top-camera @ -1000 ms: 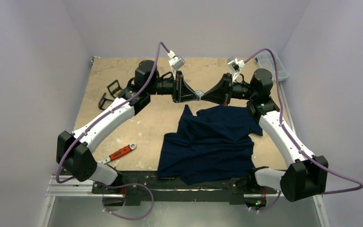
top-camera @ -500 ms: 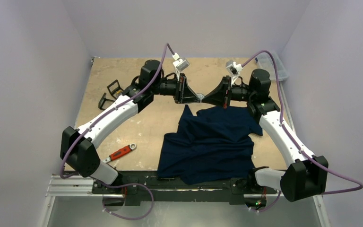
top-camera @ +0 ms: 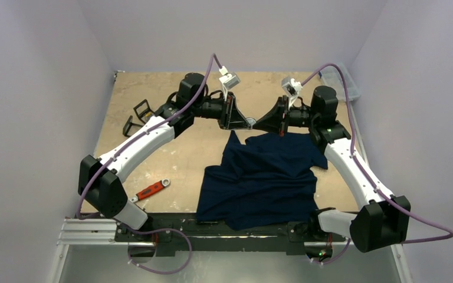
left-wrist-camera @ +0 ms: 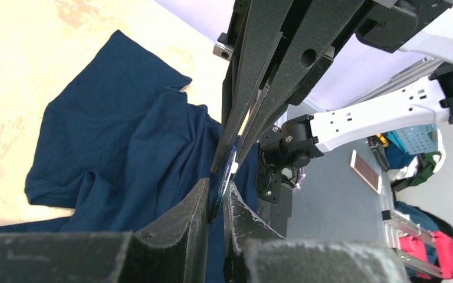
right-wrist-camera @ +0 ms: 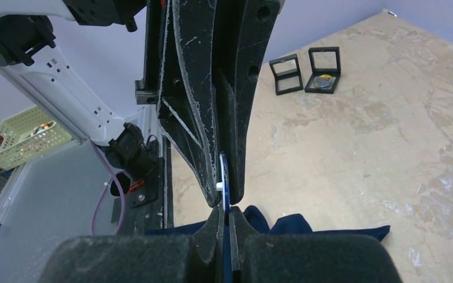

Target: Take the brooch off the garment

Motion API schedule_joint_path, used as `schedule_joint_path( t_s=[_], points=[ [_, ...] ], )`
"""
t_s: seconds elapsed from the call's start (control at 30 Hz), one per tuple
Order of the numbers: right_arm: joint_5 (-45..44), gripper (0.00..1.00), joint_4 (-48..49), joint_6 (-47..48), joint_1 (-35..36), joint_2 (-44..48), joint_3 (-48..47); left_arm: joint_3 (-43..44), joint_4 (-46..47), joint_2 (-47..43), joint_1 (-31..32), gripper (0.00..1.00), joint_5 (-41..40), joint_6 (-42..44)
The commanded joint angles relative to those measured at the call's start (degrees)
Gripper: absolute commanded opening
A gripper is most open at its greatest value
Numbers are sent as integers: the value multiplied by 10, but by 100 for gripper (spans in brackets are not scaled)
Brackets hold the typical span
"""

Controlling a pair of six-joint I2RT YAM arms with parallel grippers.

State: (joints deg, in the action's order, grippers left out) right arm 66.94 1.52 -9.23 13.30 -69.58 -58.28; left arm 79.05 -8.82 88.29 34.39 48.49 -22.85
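Shows left hand (left-wrist-camera: 217,191) and right hand (right-wrist-camera: 225,213) meeting tip to tip, both clamped on the thin brooch (right-wrist-camera: 223,177), held clear above the crumpled garment (top-camera: 259,177) on the worktop (top-camera: 183,165), likely for handover.

Plain navy garment (top-camera: 259,180); brooch (right-wrist-camera: 223,177) perhaps blue.

There is one surface (top-camera: 189,159). On it lies one garment (top-camera: 259,180), a dark navy T-shirt. There is one brooch (top-camera: 249,122), a small flat disc. Two arms are in view, the left arm (top-camera: 135,147) and the right arm (top-camera: 348,165), each carrying one end effector: the left end effector (top-camera: 243,121) and the right end effector (top-camera: 258,124), two in all. There are two small black frame cases (top-camera: 143,109), one red-handled wrench (top-camera: 151,190) and one clear plastic container (top-camera: 339,79).
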Motion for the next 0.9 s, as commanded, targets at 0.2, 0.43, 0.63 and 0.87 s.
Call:
schedule_joint_path(
  t_s=[0.2,0.43,0.63,0.87],
  points=[
    [32,0,-42,55,6,12,-40,53,-81,-13,14,11,-18,180],
    [33,0,-41,60,6,4,-46,63,-129,-46,-4,38,3,254],
    [35,0,-41,59,6,4,-46,55,-119,-66,-29,36,32,233],
    [34,0,-41,57,6,5,-46,56,-95,-60,-24,35,43,212]
  ],
)
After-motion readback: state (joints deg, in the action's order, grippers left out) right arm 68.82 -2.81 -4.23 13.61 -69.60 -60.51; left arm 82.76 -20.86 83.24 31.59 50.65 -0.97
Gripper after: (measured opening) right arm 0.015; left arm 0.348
